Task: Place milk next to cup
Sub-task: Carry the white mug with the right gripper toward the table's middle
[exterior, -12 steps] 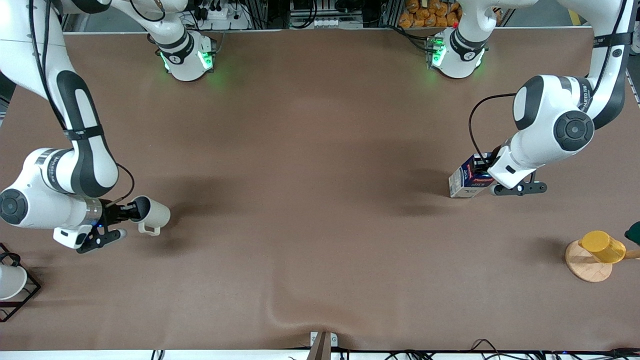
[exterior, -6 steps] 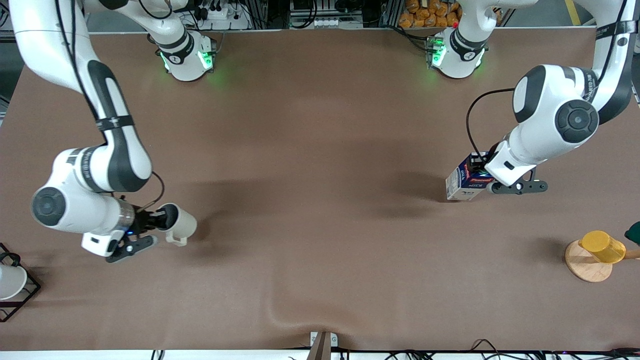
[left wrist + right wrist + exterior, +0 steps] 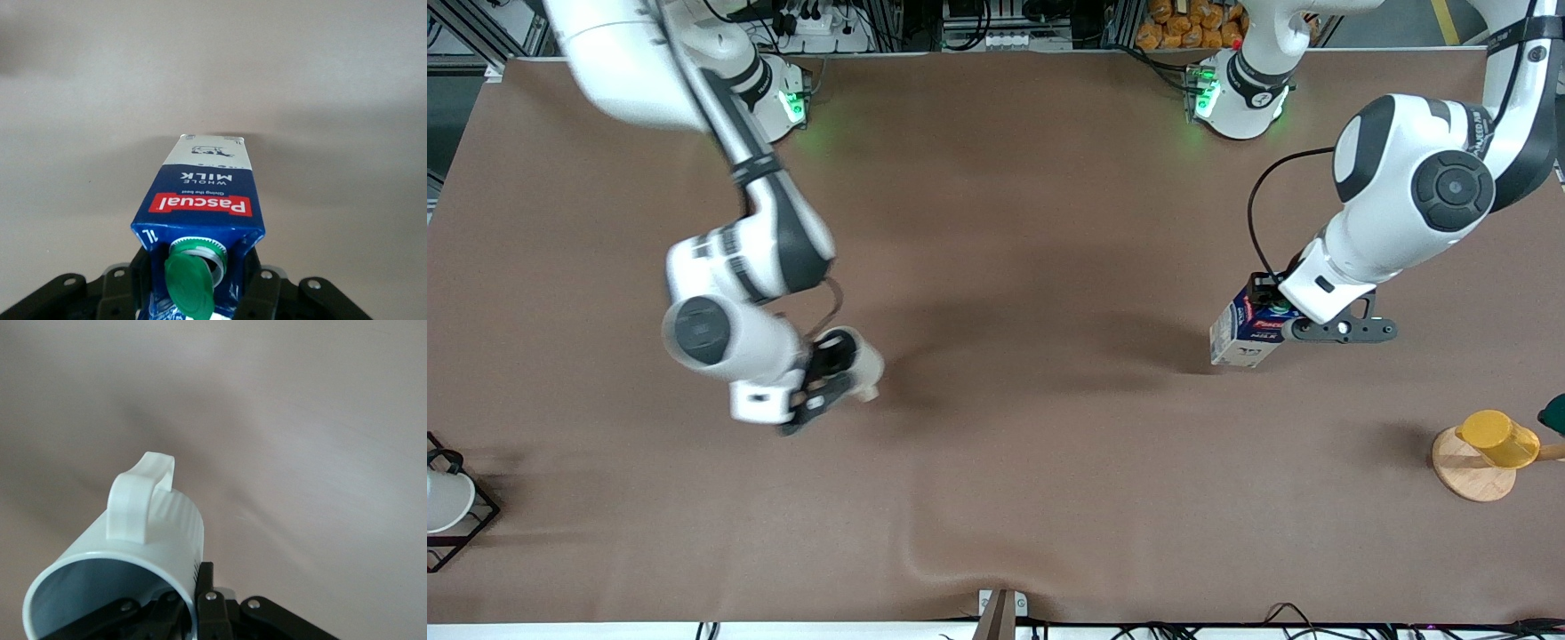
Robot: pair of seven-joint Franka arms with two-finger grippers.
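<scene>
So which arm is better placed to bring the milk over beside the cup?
Left. The left gripper is shut on the milk, so it can carry it. The right gripper is shut on the cup, toward the right arm's end.

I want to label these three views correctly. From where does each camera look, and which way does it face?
Front view: high across the table, facing both arm bases; shows both arms, right hand holding the cream-white mug, left hand holding the dark blue gable-top milk carton.
Left wrist view: on the left wrist, looking along the carton; black hand parts show.
Right wrist view: on the right wrist, looking along the mug.
Shared: brown table; each held thing appears in the front view too.
</scene>
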